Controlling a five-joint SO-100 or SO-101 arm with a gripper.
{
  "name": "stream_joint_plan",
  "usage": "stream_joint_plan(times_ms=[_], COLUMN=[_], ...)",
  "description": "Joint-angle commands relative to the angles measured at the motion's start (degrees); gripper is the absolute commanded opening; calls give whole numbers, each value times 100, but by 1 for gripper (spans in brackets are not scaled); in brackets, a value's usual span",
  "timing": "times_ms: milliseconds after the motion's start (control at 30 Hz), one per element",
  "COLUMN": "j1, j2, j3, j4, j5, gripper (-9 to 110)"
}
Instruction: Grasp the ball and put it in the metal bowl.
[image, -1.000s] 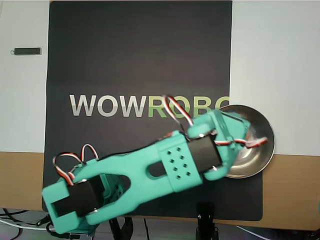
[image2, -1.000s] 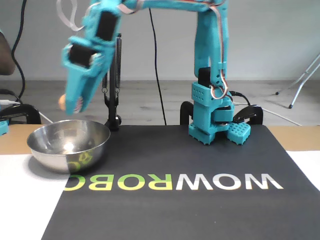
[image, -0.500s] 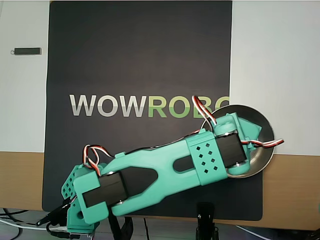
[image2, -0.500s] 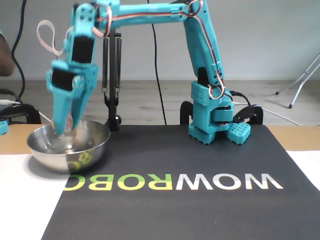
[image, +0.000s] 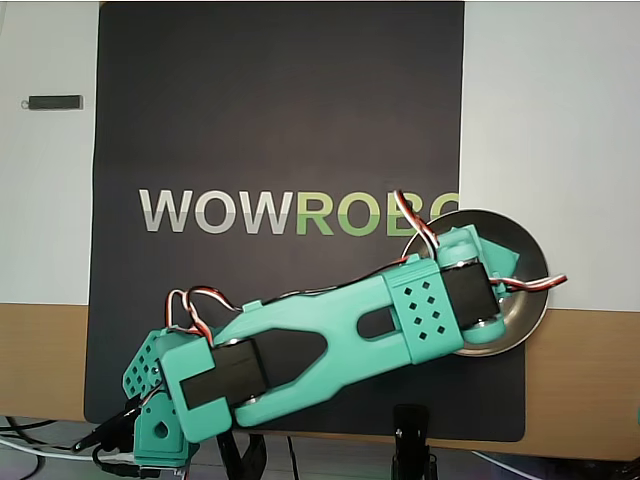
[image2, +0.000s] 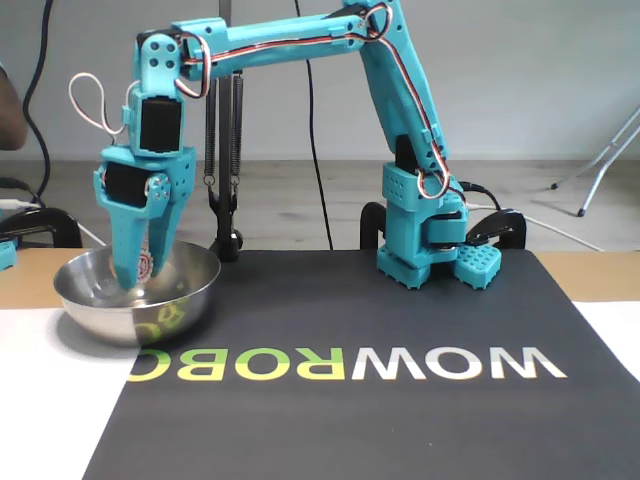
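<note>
Fixed view | pincer (image2: 141, 282) points down inside metal bowl (image2: 190, 262) | grip state unclear

We see a wood-toned worktop (image2: 20, 275) carrying a dark mat (image: 280, 110) printed "WOWROBO", flanked by white sheets (image: 550, 140). A small dark bar (image: 55, 102) lies on the left sheet in the overhead view. Behind, in the fixed view, we note a pale grey wall (image2: 540, 70), a wooden floor (image2: 300, 205), and even daylight.
</note>
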Motion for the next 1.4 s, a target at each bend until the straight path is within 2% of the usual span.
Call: stream_joint_plan(times_ms=[0, 267, 633, 667, 833, 1367], j1=[-9, -9, -18, -18, -9, -9], j2=[53, 53, 53, 44, 44, 44], j3=[-220, -149, -149, -149, -141, -141], j4=[-53, -492, -483, -483, -483, -466], j5=[-35, -35, -35, -35, -26, -35], gripper=[32, 32, 32, 33, 53, 54])
